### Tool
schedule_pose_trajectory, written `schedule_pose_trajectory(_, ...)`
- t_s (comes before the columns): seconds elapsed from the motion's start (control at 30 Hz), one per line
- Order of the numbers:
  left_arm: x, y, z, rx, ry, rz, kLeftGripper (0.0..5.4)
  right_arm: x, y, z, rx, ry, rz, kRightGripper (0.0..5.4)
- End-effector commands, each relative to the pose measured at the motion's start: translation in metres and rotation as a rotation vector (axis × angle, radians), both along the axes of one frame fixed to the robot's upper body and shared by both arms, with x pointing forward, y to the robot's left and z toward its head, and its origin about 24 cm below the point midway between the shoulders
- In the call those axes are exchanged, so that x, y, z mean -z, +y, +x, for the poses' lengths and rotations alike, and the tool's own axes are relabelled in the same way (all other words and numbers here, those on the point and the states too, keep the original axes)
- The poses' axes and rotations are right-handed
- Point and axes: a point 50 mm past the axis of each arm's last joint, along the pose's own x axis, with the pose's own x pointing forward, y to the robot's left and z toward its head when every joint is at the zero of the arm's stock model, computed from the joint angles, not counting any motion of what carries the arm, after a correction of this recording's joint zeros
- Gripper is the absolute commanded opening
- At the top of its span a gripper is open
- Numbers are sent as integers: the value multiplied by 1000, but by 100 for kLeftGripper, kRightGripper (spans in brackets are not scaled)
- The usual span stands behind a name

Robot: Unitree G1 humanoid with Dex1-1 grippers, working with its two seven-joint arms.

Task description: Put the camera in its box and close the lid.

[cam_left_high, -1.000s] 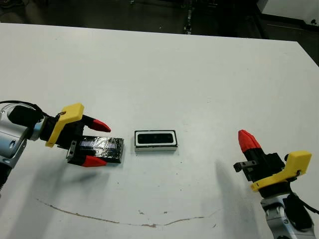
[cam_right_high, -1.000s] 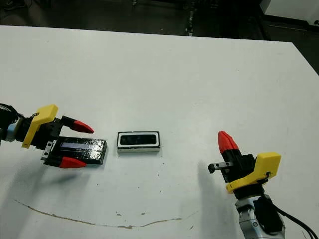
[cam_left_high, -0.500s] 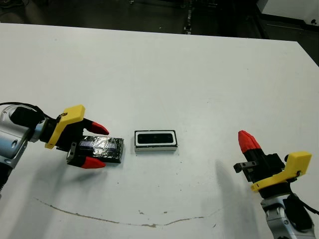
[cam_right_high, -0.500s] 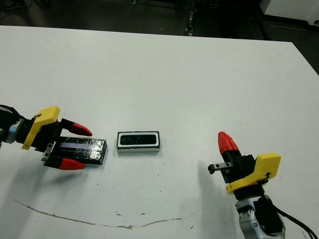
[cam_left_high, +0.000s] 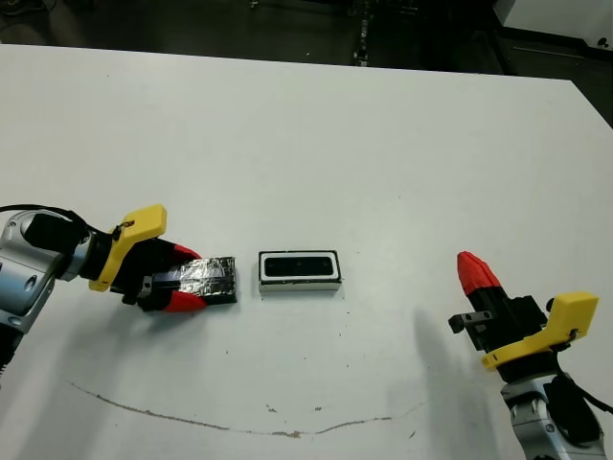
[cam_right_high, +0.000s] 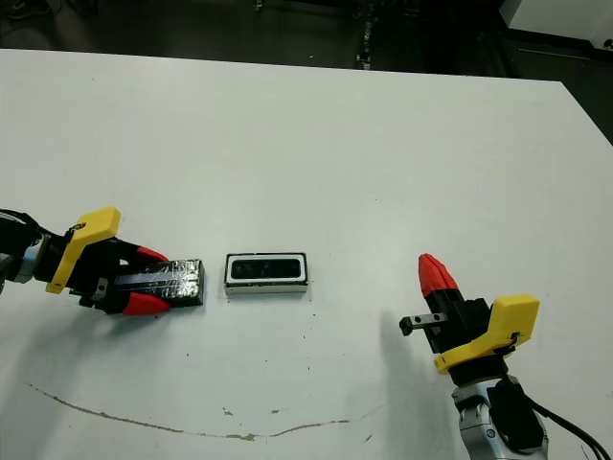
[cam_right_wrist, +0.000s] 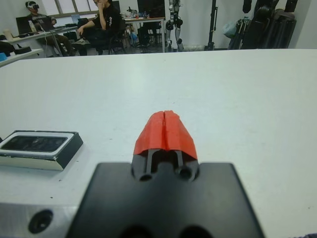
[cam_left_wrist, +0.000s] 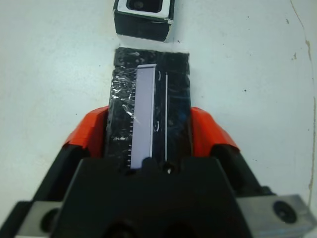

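The box (cam_left_high: 299,284), a small white tray with a black rim, sits at the table's middle with the black camera (cam_left_high: 299,266) lying inside it. Just left of it the lid (cam_left_high: 209,277), a glossy black crinkly slab, rests end-on to the box with a small gap between them. My left gripper (cam_left_high: 189,280) is closing on the lid, one red finger (cam_left_wrist: 96,135) at each long side. Off to the right my right gripper (cam_left_high: 471,269) hovers shut with nothing in it, well apart from the box. In the right wrist view the box (cam_right_wrist: 42,154) shows the camera (cam_right_wrist: 34,143) in it.
A thin brown curved mark (cam_left_high: 239,424) runs along the table near its front edge. The table's far edge (cam_left_high: 287,59) meets a dark floor. Beyond the table, seated people (cam_right_wrist: 101,22) at desks appear in the right wrist view.
My left gripper's fingers have closed in from either side of the lid. The right arm, the box and the camera have not moved.
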Motion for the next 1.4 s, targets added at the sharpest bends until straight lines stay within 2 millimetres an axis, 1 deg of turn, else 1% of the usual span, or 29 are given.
schedule_pose_trajectory(0.03, 2, 2, -1, 5, 16, 8, 316, 2, -2, -2, 13, 9, -9, 0)
schedule_pose_trajectory(0.23, 0, 3, -1, 2, 13, 12, 316, 3, -1, -1, 6, 8, 0, 0)
schedule_pose_trajectory(0.33, -3, 5, 0, -27, 13, -12, 316, 3, -1, -1, 3, 7, -6, 0)
schedule_pose_trajectory(0.47, -12, 7, 4, -104, -54, -107, 316, 3, 0, -1, 0, 10, -4, 0)
schedule_pose_trajectory(0.6, -21, 7, 7, -135, -80, -176, 316, 3, 1, -1, 5, 9, -17, 0)
schedule_pose_trajectory(0.83, -28, 1, 13, -149, -103, -214, 316, 3, 3, -1, -2, 10, -18, 0)
schedule_pose_trajectory(1.03, -26, -13, 17, -141, -83, -245, 316, 3, 2, -2, 0, 2, -23, 0)
schedule_pose_trajectory(1.17, -21, -24, 20, -88, -88, -264, 316, 3, 2, -2, 5, 5, -23, 0)
schedule_pose_trajectory(1.4, -8, -36, 25, -65, -12, -270, 316, 4, 1, -1, -3, 9, -7, 0)
